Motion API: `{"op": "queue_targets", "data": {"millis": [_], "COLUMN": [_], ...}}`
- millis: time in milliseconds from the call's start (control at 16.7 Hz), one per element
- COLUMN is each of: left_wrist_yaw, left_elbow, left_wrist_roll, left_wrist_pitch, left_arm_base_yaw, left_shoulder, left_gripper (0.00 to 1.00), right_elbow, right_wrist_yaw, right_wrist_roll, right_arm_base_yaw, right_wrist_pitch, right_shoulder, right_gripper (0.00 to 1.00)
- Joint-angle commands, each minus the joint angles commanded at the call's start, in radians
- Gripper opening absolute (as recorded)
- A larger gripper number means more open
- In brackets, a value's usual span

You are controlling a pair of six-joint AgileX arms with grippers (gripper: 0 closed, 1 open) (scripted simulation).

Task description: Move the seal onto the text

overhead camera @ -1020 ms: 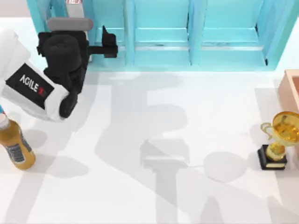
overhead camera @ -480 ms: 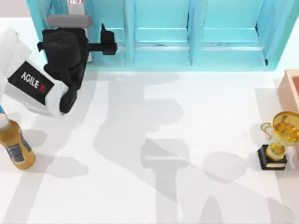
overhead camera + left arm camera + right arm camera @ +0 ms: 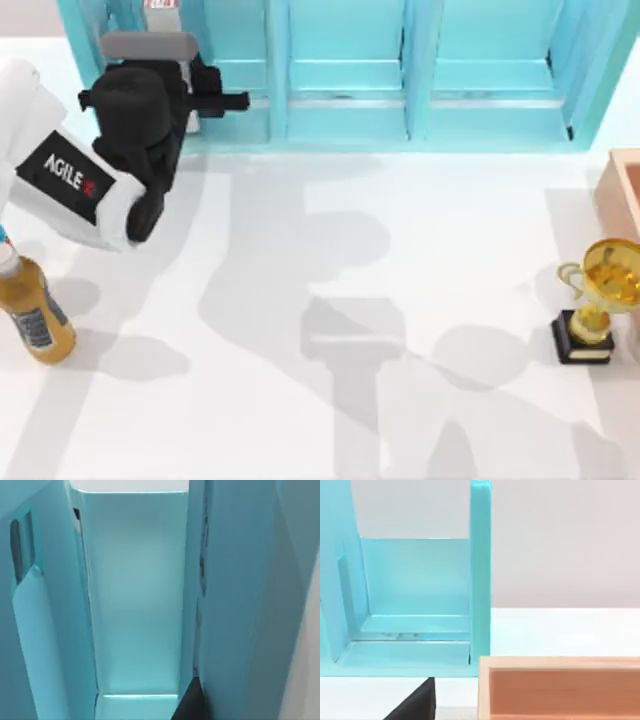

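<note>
The left arm reached from the counter's left side toward the teal shelf unit at the back, its black wrist at the leftmost compartment. The left gripper sat at that compartment's front edge; whether it was open or held anything could not be told. The left wrist view looked into a teal compartment, with one dark fingertip at its edge. Neither the seal nor the text could be located. A gold trophy stood on the white counter at the right, beside a tan box. An amber bottle stood at the left edge.
</note>
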Motion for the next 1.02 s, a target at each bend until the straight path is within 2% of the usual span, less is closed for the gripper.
{"op": "queue_targets", "data": {"millis": [180, 240, 780, 1020], "left_wrist_yaw": [0.000, 0.000, 0.000, -0.016], "left_elbow": [0.000, 0.000, -0.002, -0.059], "left_wrist_roll": [0.000, 0.000, 0.001, -0.003], "left_wrist_pitch": [0.000, 0.000, -0.002, -0.081], "left_arm_base_yaw": [0.000, 0.000, -0.006, -0.034], "left_shoulder": [0.000, 0.000, -0.004, -0.113], "left_gripper": [0.02, 0.00, 0.00, 0.00], "right_elbow": [0.000, 0.000, 0.000, 0.000], "right_wrist_yaw": [0.000, 0.000, 0.000, 0.000], "right_wrist_roll": [0.000, 0.000, 0.000, 0.000], "right_arm_base_yaw": [0.000, 0.000, 0.000, 0.000], "right_wrist_pitch": [0.000, 0.000, 0.000, 0.000], "right_shoulder": [0.000, 0.000, 0.000, 0.000], "right_gripper": [1.00, 1.00, 1.00, 1.00]}}
